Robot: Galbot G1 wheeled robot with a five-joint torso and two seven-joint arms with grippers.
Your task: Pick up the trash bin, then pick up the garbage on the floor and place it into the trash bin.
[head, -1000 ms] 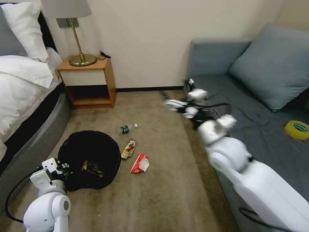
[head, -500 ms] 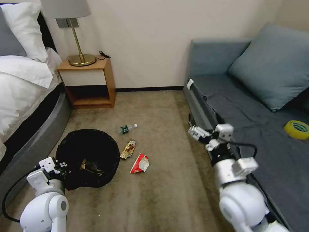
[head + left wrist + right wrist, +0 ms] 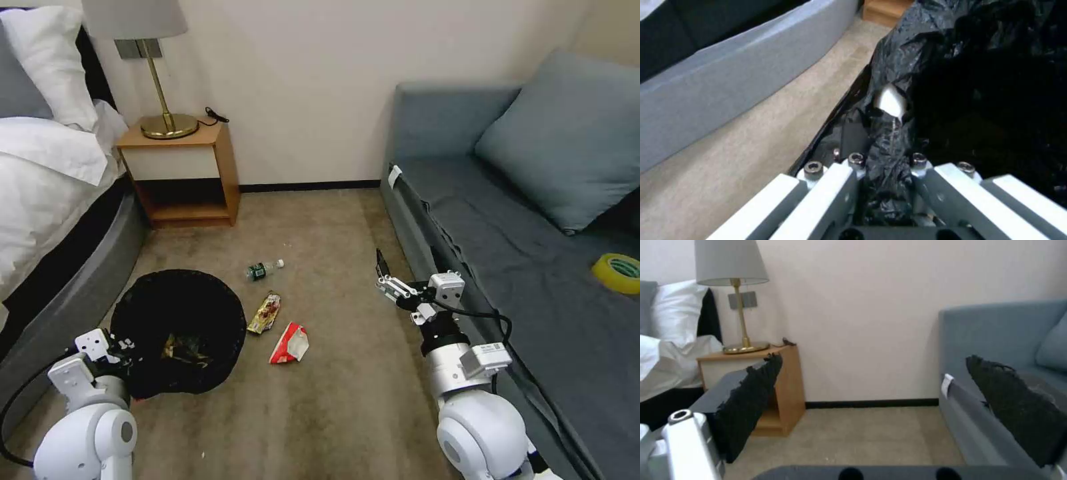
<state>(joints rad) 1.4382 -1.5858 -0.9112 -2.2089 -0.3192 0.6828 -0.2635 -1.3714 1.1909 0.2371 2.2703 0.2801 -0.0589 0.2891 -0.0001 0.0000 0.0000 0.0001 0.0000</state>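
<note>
The trash bin (image 3: 179,330) stands on the carpet between the bed (image 3: 60,220) and the litter, and the left gripper (image 3: 119,351) is clenched on its near rim, the black liner (image 3: 889,156) bunched between the fingers in the left wrist view. Some litter already lies inside the bin. Three pieces remain on the floor just beside it: a small bottle (image 3: 264,269) farthest from the robot, a gold wrapper (image 3: 265,313) close to the bin's edge, and a red-and-white wrapper (image 3: 290,343) nearest the robot. The right gripper (image 3: 389,283) hangs above the carpet beside the sofa (image 3: 520,220), well apart from the litter, its padded fingers (image 3: 751,403) spread wide and holding nothing. The collecting step seems to be in hand; the next move calls for the right arm to swing left and down over one piece, likely a wrapper, with its open fingers lined up either side of it
</note>
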